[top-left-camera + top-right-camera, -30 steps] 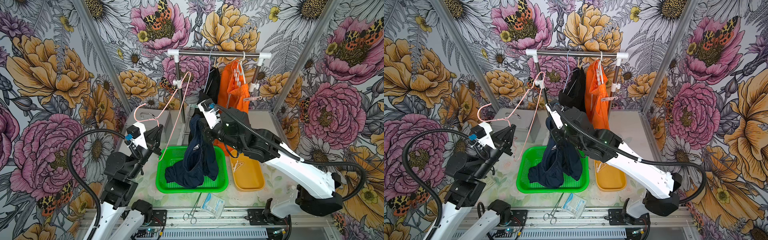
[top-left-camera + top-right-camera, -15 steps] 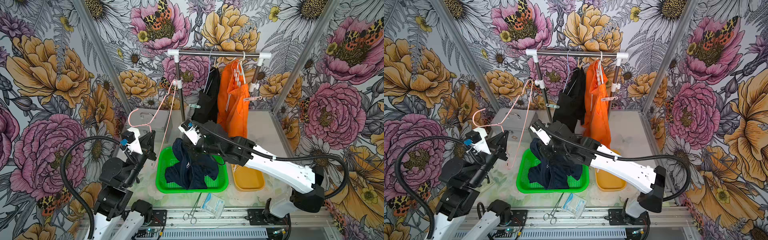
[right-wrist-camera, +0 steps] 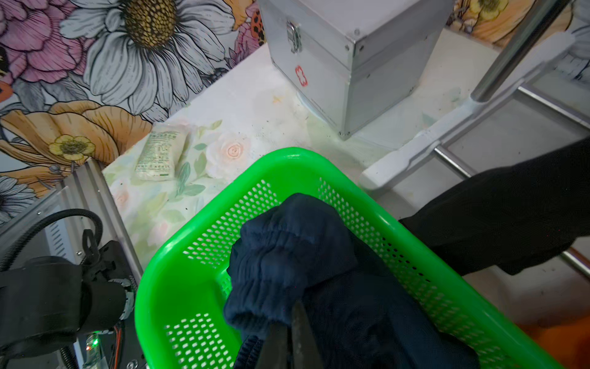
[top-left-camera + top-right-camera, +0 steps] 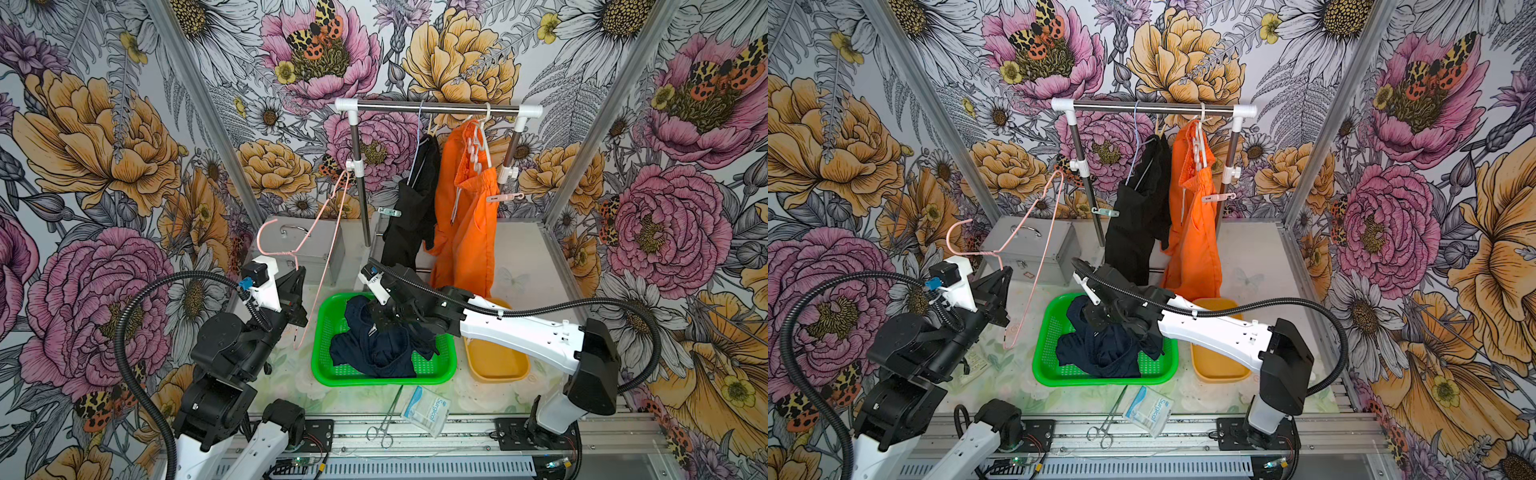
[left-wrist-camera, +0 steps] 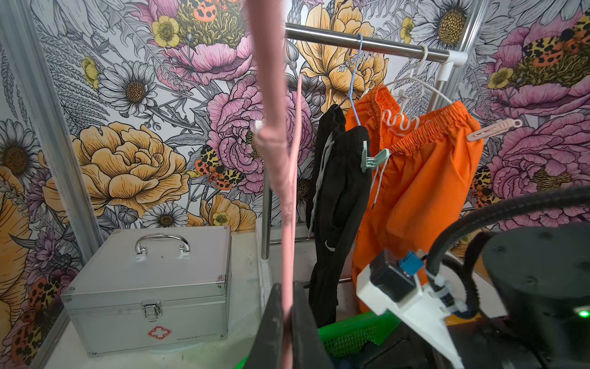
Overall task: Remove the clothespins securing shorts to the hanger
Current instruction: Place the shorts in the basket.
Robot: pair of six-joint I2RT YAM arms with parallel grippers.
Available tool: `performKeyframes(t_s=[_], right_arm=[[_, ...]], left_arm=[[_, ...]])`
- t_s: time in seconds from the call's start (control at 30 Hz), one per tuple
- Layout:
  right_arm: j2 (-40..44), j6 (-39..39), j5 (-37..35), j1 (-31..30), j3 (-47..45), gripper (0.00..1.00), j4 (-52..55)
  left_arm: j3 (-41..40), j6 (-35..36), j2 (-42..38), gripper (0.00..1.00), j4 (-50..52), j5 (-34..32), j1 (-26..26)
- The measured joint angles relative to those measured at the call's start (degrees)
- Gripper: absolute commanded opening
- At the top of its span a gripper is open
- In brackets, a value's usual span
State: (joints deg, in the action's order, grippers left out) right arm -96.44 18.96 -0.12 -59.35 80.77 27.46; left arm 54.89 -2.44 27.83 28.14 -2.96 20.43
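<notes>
Left hand (image 5: 288,287) clamped on bare hanger (image 4: 328,232), held upright. Right hand (image 3: 292,316) clamped on navy shorts (image 4: 374,349), low in basket (image 4: 324,332). Teal pin (image 4: 390,212) on black shorts (image 4: 411,224) and pink pin (image 4: 505,197) on orange shorts (image 4: 469,232) lie roughly level on rack (image 4: 436,109), above and behind both hands. Right hand looks nearer. Desk (image 4: 519,266) flat, walls close.

We see two matching arms, the left arm (image 4: 224,345) and the right arm (image 4: 519,332), each mixing white link shells with bulky black joint housings. A ribbed black conduit (image 5: 510,209) loops off each. We note a white wrist mount (image 4: 266,289) with a blue connector (image 4: 246,284). The left gripper (image 5: 287,287) and the right gripper (image 3: 289,326) end in black wedge-shaped fingers (image 5: 271,329). Dark screw holes dot the right arm's shell.
</notes>
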Motion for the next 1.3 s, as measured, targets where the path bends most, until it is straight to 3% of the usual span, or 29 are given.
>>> performKeyframes(t_s=[0.3,0.7,1.0,1.3], right_arm=[[-3.6,3.8,0.0,0.3,-7.5,0.01,-1.5],[-2.6,5.9,-1.4,1.0,-11.3,0.38,-2.9],[5.1,5.9,-3.3,1.3,-13.2,0.55,-3.0],[11.8,5.8,-5.6,2.0,-15.5,0.64,-2.9]], left_arm=[[2.5,0.7,0.9,0.00,6.0,-1.6,0.0],[14.2,5.8,11.8,0.00,16.6,-3.0,-0.4],[24.9,8.1,25.4,0.00,19.9,4.3,-6.7],[37.4,8.5,38.5,0.00,19.9,8.9,-6.2]])
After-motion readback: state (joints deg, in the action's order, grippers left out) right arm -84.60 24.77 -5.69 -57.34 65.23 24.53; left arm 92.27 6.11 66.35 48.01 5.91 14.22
